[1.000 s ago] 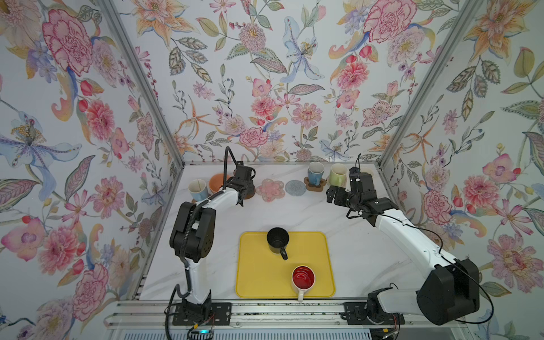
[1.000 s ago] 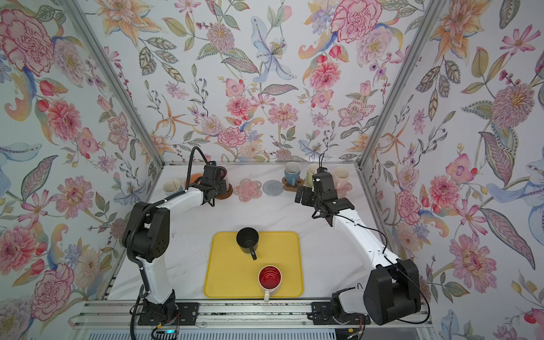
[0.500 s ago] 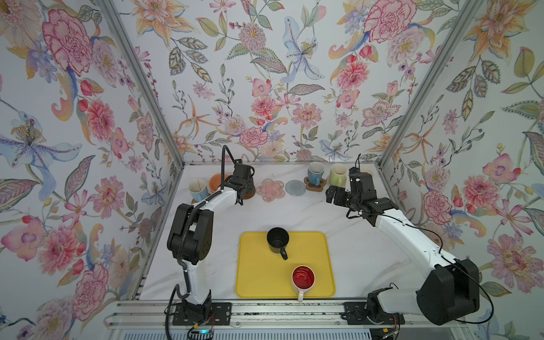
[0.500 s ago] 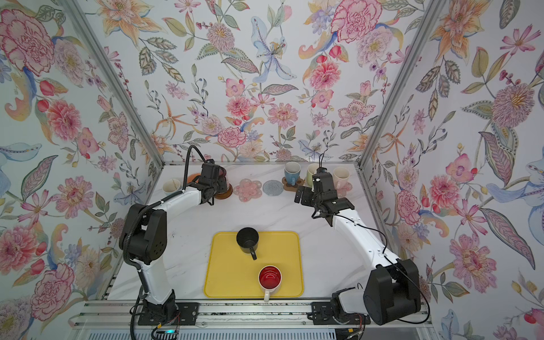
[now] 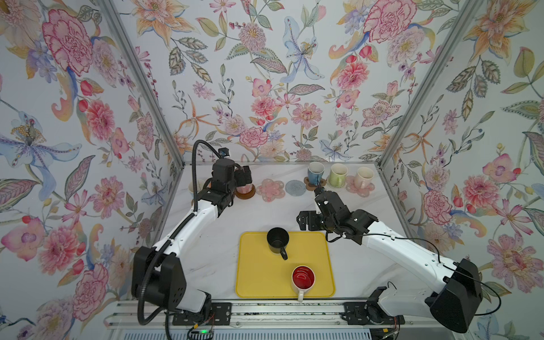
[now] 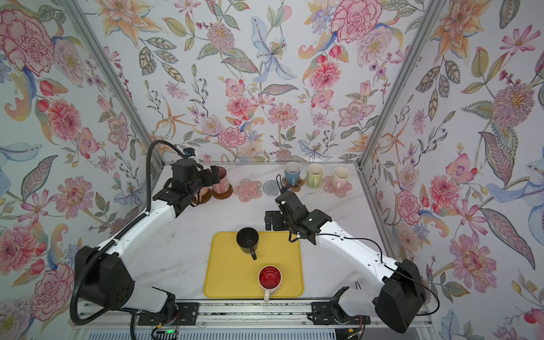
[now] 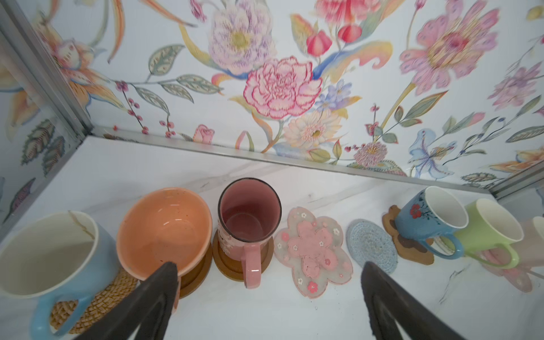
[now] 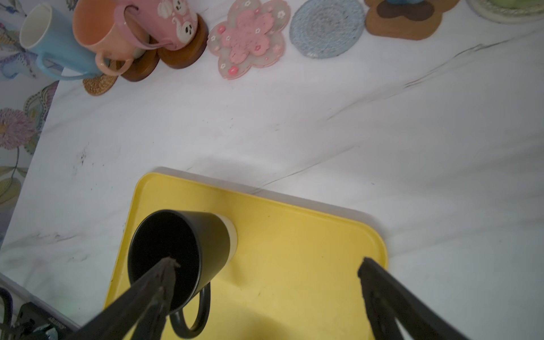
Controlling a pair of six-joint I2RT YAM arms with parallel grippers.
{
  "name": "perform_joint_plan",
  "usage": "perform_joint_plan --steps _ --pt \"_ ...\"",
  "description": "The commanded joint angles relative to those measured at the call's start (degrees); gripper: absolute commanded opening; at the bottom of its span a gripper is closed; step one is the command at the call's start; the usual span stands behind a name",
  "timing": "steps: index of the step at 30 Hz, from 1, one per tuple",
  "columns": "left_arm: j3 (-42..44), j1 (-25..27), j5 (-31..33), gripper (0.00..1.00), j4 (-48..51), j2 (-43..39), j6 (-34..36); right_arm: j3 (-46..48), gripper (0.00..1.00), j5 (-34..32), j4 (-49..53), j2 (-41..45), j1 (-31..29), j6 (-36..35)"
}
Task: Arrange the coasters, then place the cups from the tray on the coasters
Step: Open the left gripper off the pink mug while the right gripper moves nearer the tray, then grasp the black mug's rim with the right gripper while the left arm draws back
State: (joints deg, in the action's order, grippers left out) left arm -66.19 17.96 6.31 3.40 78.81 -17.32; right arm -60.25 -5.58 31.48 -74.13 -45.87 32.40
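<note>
The left jaws stand wide open and hold nothing. The pink cup [image 7: 248,223] is just ahead of them, in the middle of the gap but touching neither side. It stands upright on a dark brown disc [image 7: 229,266] with its handle turned toward the jaws, so I judge this cup to be already placed. The peach cup [image 7: 164,232] is just ahead of one side of the left jaws. The pink flower coaster [image 7: 313,251] and the grey round coaster [image 7: 371,243] lie ahead of the other side, and both are bare. I think they wait for the two cups left on the tray [image 5: 259,273].

The left arm [image 5: 188,225] is stretched far over the worktop [image 5: 212,256], with its wrist almost level.

The right jaws are also wide open and empty. The black cup [image 8: 182,247] stands under one side of them, and the red-inside white cup [image 5: 303,278] is behind them. The right arm [image 5: 397,247] is bent at the elbow, wrist tilted down to the tray, probably to take the black cup.
</note>
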Motion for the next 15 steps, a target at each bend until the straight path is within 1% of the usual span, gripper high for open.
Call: perform_joint_plan --steps 1,4,7,11,15 --pt "7.59 -0.62 2.65 0.99 -3.51 -8.29 2.77 2.52 0.94 -2.28 4.18 2.53 -4.58 4.06" --pt "15.50 -0.73 5.39 0.99 -6.00 -17.49 3.12 4.12 0.87 -1.53 3.27 2.22 -8.74 3.90" --pt "20.39 -0.79 8.58 0.99 -5.59 -24.26 3.00 4.67 0.82 -0.39 2.63 0.43 -11.58 3.63" --pt "24.40 -0.82 11.74 0.99 -4.02 -29.77 2.53 5.52 0.77 1.79 -0.98 -2.30 -14.91 4.12" --pt "27.74 -0.99 12.84 0.99 -2.03 -33.57 1.04 4.43 0.73 1.57 -1.78 -7.10 -17.06 3.34"
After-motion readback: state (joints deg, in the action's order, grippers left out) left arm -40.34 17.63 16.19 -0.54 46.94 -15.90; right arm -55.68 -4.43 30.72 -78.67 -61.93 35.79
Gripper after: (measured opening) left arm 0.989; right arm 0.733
